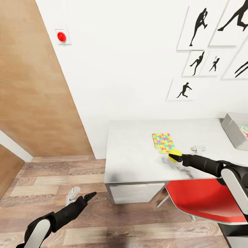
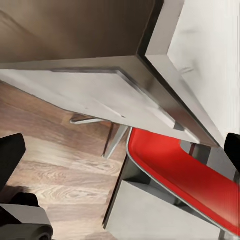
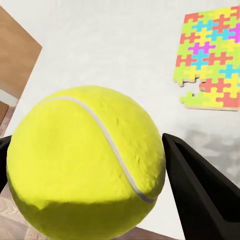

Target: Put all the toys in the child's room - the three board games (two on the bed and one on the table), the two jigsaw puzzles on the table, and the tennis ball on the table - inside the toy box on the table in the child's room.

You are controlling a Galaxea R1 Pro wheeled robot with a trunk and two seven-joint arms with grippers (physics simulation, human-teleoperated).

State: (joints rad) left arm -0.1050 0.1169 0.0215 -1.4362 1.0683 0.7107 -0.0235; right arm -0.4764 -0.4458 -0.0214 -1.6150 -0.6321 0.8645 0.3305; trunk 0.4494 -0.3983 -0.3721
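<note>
Left arm low at 7 o'clock in head view, over the wood-plank floor [image 1: 51, 179]; left gripper [image 1: 82, 198] points toward 2 o'clock, fingers spread apart, nothing between them. In left wrist view one dark fingertip [image 2: 11, 152] sits at each edge of the shot, wide gap between, with the table underside and the red chair [image 2: 185, 175] seen past them.

Red chair [image 1: 203, 199] at 4 o'clock in head view, seat partly tucked under the table front edge.

Right arm reaches in from 3 o'clock, above the table [image 1: 131, 162] near its front edge. Right gripper [image 1: 175, 156] closed on the tennis ball [image 1: 174, 154], ball clamped between both fingers, held off the tabletop. Right wrist view: tennis ball [image 3: 87, 162] big and yellow with white seam, a dark finger [image 3: 197, 185] pressed on either side, pale grey tabletop behind it.

Jigsaw puzzle [image 1: 162, 142] lies flat on the table just beyond the ball, at about 10 to 11 o'clock from it, multicolour pieces; its near edge is ragged in right wrist view [image 3: 210, 55].

Small white object [image 1: 197, 148] on the table just beside the right forearm, can't tell what it is.

Toy box [image 1: 234, 132] at far right end of the table, 2 o'clock from the ball, well apart from it; grey tray, cut off by frame edge, something colourful printed inside [image 1: 244, 130].

Far back: white wall, black silhouette pictures [image 1: 203, 51] at 1 o'clock, red button [image 1: 61, 36] at 11 o'clock, wooden door panel [image 1: 31, 86] at 9 o'clock.
</note>
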